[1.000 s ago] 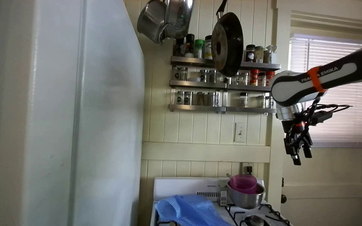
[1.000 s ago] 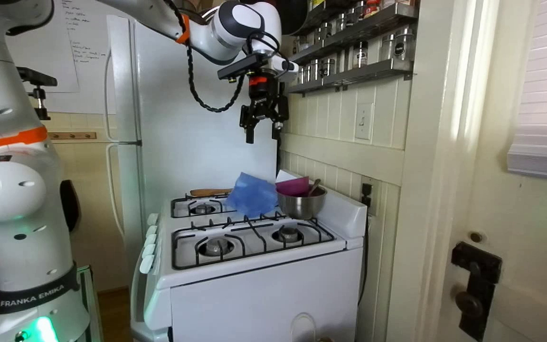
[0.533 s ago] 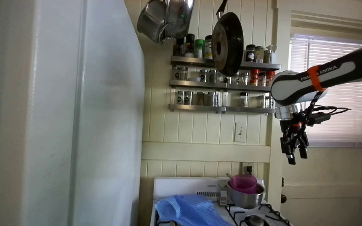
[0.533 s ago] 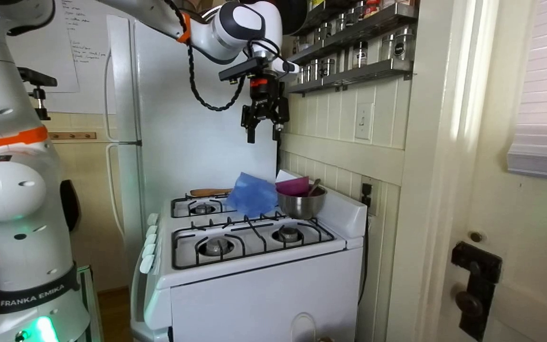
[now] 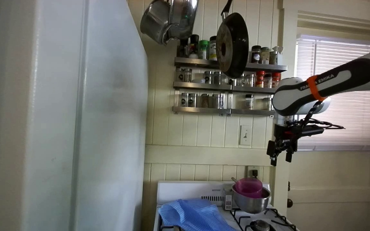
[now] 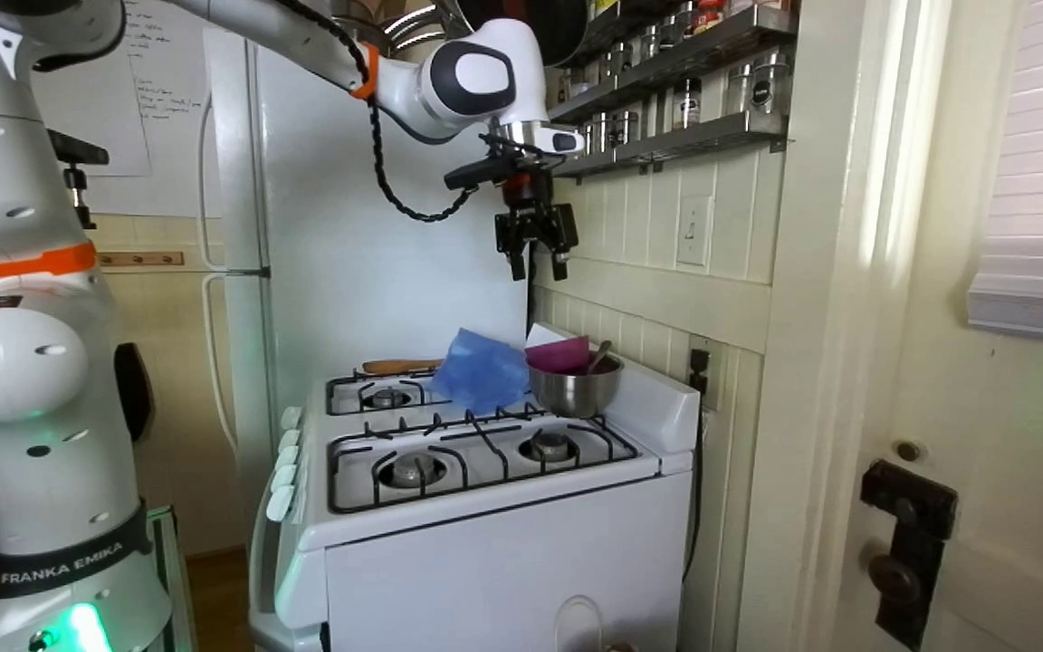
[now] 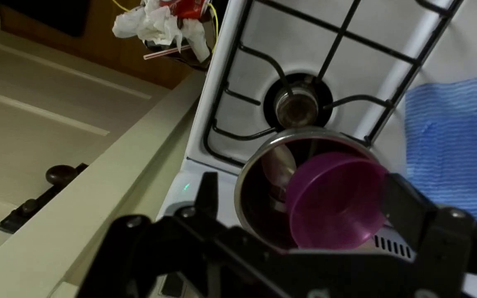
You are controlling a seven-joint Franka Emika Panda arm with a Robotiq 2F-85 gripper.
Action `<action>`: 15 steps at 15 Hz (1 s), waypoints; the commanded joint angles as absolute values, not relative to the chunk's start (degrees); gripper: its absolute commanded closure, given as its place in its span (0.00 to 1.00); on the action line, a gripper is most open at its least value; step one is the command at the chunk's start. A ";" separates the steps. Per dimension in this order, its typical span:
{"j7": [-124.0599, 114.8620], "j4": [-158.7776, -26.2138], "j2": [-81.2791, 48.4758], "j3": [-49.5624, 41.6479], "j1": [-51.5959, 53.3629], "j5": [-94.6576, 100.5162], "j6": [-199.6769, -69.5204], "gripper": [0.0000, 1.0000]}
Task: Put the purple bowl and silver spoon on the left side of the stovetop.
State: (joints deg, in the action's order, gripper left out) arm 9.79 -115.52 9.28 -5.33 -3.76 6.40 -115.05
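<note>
- Two things of my task, the purple bowl (image 7: 338,203) and the silver spoon (image 7: 278,165), share one silver pot (image 6: 576,391).
- The bowl leans tilted in there, its open side turned up toward my wrist view and its rim rising above the pot's.
- The spoon is beside the bowl, on the side nearer the door (image 6: 1010,435); in an exterior view one end pokes up past the pot's rim.
- That pot is at the back of the stovetop (image 7: 292,45), just beside the rear burner (image 7: 298,109) on the door side and close to the raised back panel (image 5: 185,191).
- My hand (image 6: 539,274) is spread, jaws wide apart, hanging in the air well above the pot.
- In my wrist view the bowl shows between the fingers (image 7: 208,192), and one of them covers a bit of its edge.
- A blue cloth (image 5: 198,215) lies rumpled near the pot, toward the fridge (image 6: 395,290).
- A small pale box (image 5: 228,202) stands just beside the pot; I can't read its label.
- Overhead, a black frying pan (image 5: 236,45) hangs in front of metal shelves (image 5: 201,110) lined with jars (image 5: 193,100).
</note>
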 commanded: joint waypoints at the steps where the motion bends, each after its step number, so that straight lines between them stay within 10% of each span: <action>1: 7.96 -115.61 4.95 -5.83 -4.36 5.01 -119.31 0.00; 15: 10.65 -114.55 1.80 -5.60 -4.44 3.15 -117.87 0.00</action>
State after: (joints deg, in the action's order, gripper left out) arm 10.64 -114.66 1.81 -5.87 -4.17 3.18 -118.01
